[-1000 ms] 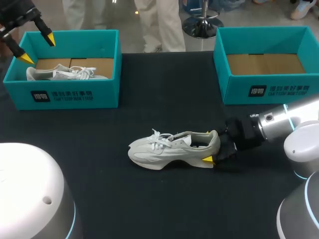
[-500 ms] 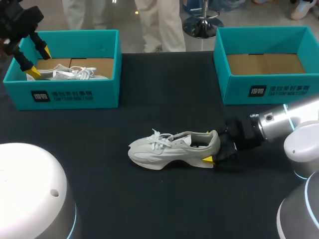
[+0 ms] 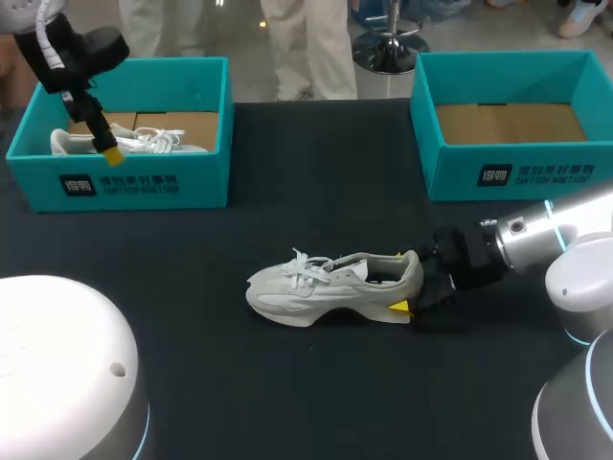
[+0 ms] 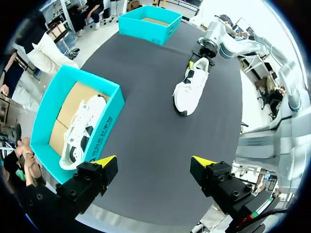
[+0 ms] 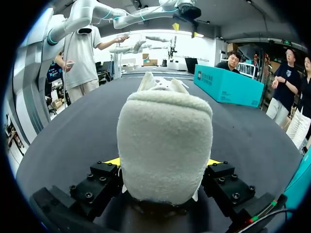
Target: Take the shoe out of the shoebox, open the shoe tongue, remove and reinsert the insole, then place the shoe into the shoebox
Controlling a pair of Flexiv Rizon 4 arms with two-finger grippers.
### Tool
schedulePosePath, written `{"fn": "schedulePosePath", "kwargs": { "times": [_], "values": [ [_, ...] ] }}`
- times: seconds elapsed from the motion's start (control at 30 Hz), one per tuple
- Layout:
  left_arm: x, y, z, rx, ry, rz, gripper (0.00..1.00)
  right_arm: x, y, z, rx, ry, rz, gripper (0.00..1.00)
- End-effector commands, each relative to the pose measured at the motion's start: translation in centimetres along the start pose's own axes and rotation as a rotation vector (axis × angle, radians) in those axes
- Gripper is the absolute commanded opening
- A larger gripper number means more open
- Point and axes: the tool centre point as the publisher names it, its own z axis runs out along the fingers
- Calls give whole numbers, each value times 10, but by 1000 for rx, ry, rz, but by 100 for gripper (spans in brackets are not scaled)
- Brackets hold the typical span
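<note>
A white sneaker [image 3: 330, 286] stands on its sole at mid-table, toe pointing left. My right gripper [image 3: 406, 284] is shut on its heel, a yellow tip showing against its near side. In the right wrist view the fuzzy heel [image 5: 164, 141] fills the gap between both fingers. A second white shoe [image 3: 124, 142] rests in the left teal shoebox [image 3: 144, 182]. My left gripper [image 3: 107, 149] hangs above that box's front left part, open and holding nothing. In its wrist view the left gripper [image 4: 154, 162] looks down on the boxed shoe [image 4: 82, 128] and on the sneaker on the table [image 4: 191, 88].
An empty teal shoebox [image 3: 517, 177] with a cardboard floor stands at the back right. Black cloth [image 3: 316, 182] covers the table between the two boxes. My right arm [image 3: 536, 240] comes in low from the right edge.
My left arm swung right from the far left corner to above the left box, its wrist turning. The right arm and the sneaker stayed still.
</note>
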Motion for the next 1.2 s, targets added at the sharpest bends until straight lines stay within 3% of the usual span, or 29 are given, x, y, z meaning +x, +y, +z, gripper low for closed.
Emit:
{"fn": "schedulePosePath", "kwargs": {
  "times": [0.03,0.07,0.77,1.03,1.2],
  "values": [
    [19,3,4,20,-70,28,100,0,0,2,4,-2,0,0],
    [26,2,5,8,-58,80,100,0,0,2,4,-2,0,0],
    [26,2,5,8,-58,80,100,0,0,2,4,-2,0,0],
    [51,-27,10,59,-148,-215,100,0,0,2,4,-2,0,0],
    [57,-42,15,82,-144,-362,100,0,0,2,4,-2,0,0]
  ]
}}
